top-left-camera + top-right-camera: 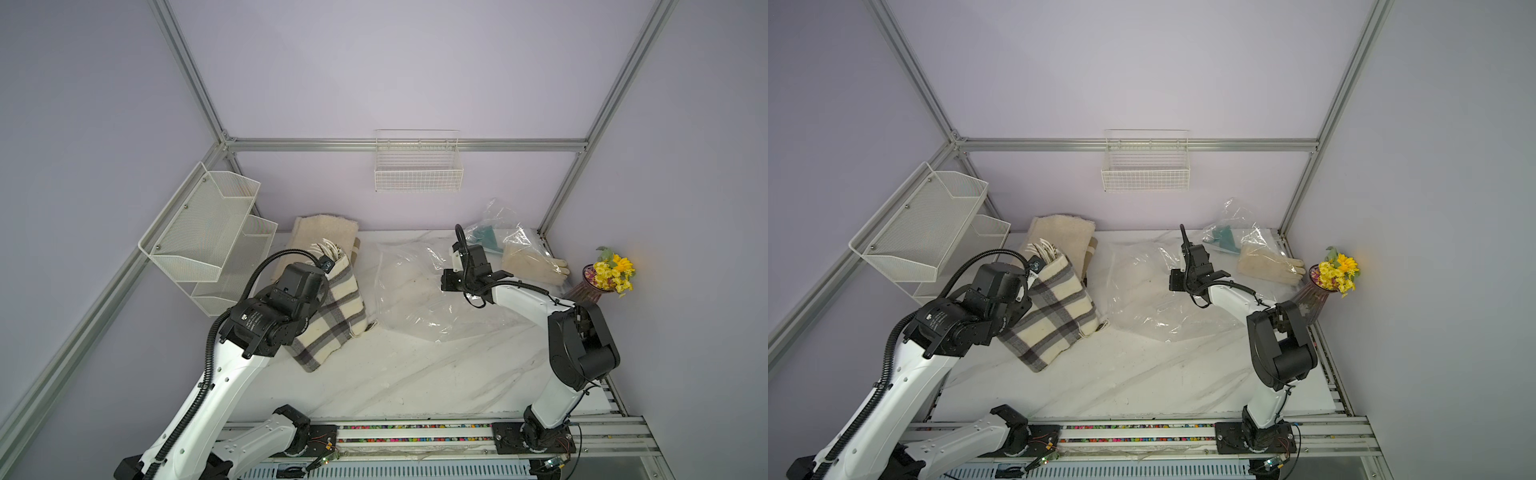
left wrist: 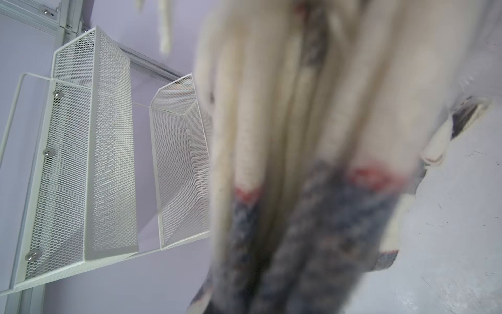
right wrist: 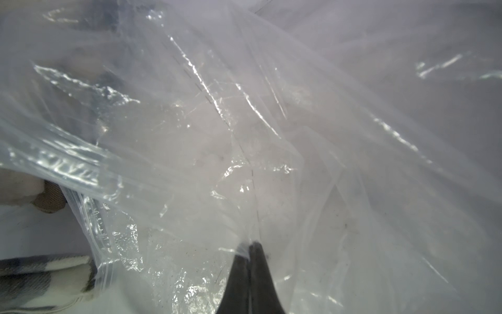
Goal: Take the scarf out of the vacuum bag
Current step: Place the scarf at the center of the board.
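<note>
Left hand [image 1: 329,265] clamps the plaid scarf [image 1: 332,320], which lies clear of the vacuum bag [image 1: 411,299], near the left edge of the tabletop [image 1: 415,382]. Right hand [image 3: 251,251] pinches the bag's plastic mid-tabletop. Arm label [image 1: 249,322] too small to read.

The workspace is viewed in both top views from high above its near edge, with the camera head tilted down toward the far side. The table [image 1: 415,374] and the wall basket [image 1: 417,166] are shared by them, shifted slightly sideways. The left wrist view is held very near the scarf [image 2: 298,136], which is rendered blurred, and is faced toward the mesh rack [image 2: 114,163] at the left. The right wrist view is set close against the vacuum bag [image 3: 271,122]. A corner of the scarf is also caught at its edge.
</note>
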Robot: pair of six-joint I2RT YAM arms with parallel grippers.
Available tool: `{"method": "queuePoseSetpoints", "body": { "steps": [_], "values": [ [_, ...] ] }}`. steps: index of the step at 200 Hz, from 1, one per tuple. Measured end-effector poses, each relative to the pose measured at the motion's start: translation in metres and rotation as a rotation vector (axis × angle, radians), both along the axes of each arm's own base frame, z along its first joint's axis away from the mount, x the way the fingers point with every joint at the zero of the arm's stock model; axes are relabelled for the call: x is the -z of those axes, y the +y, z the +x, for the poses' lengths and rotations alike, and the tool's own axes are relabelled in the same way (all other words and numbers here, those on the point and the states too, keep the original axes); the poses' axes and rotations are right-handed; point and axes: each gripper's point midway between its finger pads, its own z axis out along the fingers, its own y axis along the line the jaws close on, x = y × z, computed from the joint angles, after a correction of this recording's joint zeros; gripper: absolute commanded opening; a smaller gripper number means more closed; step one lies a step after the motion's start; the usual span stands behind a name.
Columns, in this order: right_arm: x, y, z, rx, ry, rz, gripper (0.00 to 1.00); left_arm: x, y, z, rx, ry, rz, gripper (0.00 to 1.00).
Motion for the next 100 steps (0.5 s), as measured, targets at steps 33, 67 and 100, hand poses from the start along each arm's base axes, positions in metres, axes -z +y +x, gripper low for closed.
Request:
{"method": "queuePoseSetpoints", "body": {
  "steps": [33, 67, 100],
  "values": [
    [0.0, 0.0, 0.0, 0.0, -0.002, 0.002, 0.0, -0.006, 0.006, 0.014, -0.002, -0.059, 0.051, 0.0],
    [0.0, 0.0, 0.0, -0.001, -0.001, 0.001, 0.0, -0.003, 0.01, 0.032, -0.009, -0.112, 0.071, 0.0],
    [0.002, 0.0, 0.0, -0.001, 0.002, 0.0, 0.0, -0.003, 0.013, 0.05, -0.019, -0.181, 0.071, 0.0]
  ]
}}
